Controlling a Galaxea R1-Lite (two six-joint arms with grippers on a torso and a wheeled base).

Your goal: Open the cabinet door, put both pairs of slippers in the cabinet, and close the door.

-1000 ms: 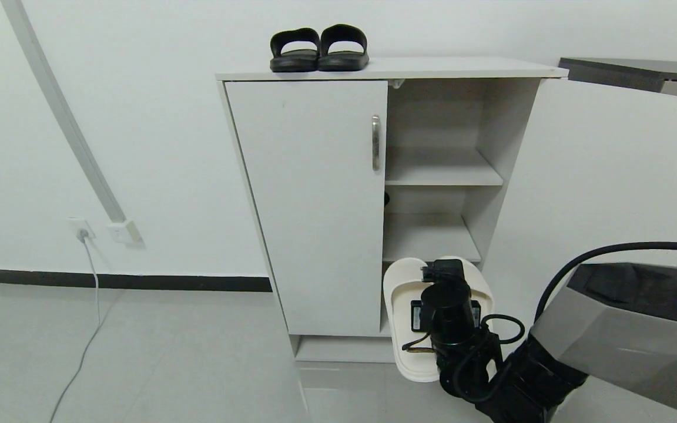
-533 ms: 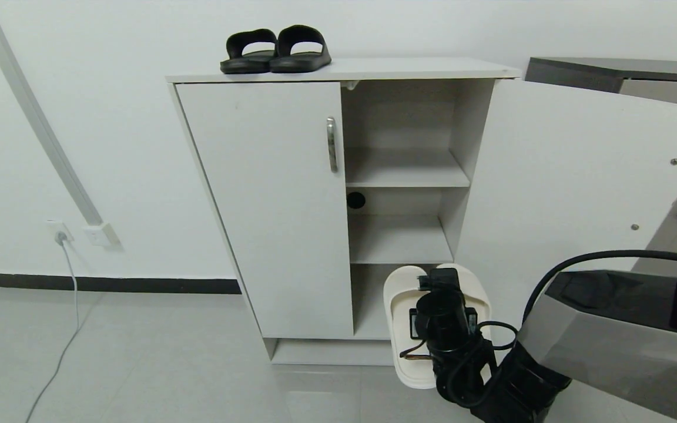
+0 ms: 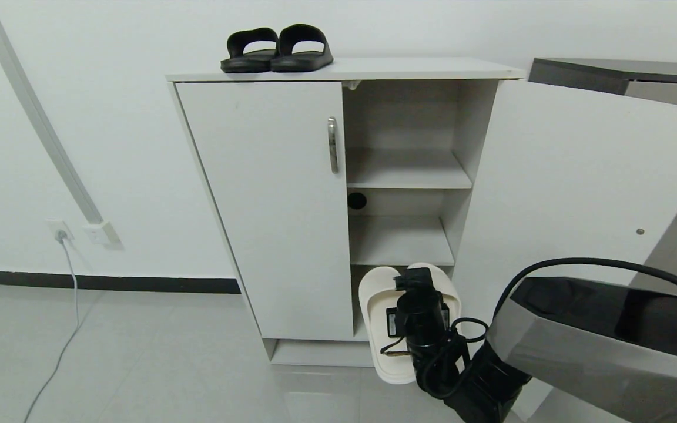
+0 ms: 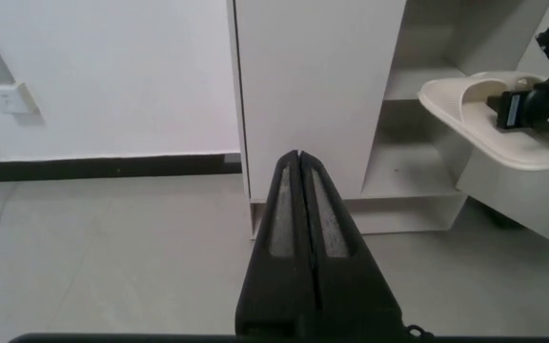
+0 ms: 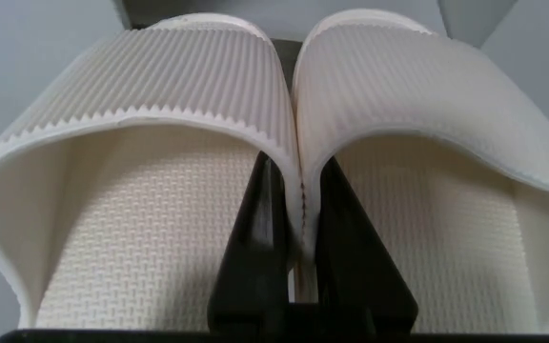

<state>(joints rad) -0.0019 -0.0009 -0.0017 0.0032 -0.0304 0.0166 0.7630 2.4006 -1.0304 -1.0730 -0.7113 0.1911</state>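
Observation:
The white cabinet [image 3: 280,205] has its left door shut and its right door [image 3: 567,188] swung wide open. A pair of black slippers [image 3: 277,50] rests on the cabinet top. My right gripper [image 5: 294,191] is shut on the pair of white slippers [image 5: 179,152], pinching the two inner walls together. In the head view the white slippers [image 3: 376,305] hang toes-first just in front of the bottom compartment [image 3: 361,320], under my right gripper [image 3: 412,288]. My left gripper [image 4: 298,195] is shut with nothing in it, low over the floor in front of the shut door, and its view also catches the white slippers [image 4: 475,105].
Two bare shelves [image 3: 400,241] show inside the open half. A grey cabinet [image 3: 620,73] stands to the right behind the open door. A wall socket with a cable [image 3: 59,235] is at the left. Bare floor [image 3: 138,364] lies before the cabinet.
The head camera shifted right a second ago. Since then my right gripper has carried the white slippers left and a little nearer to the bottom opening.

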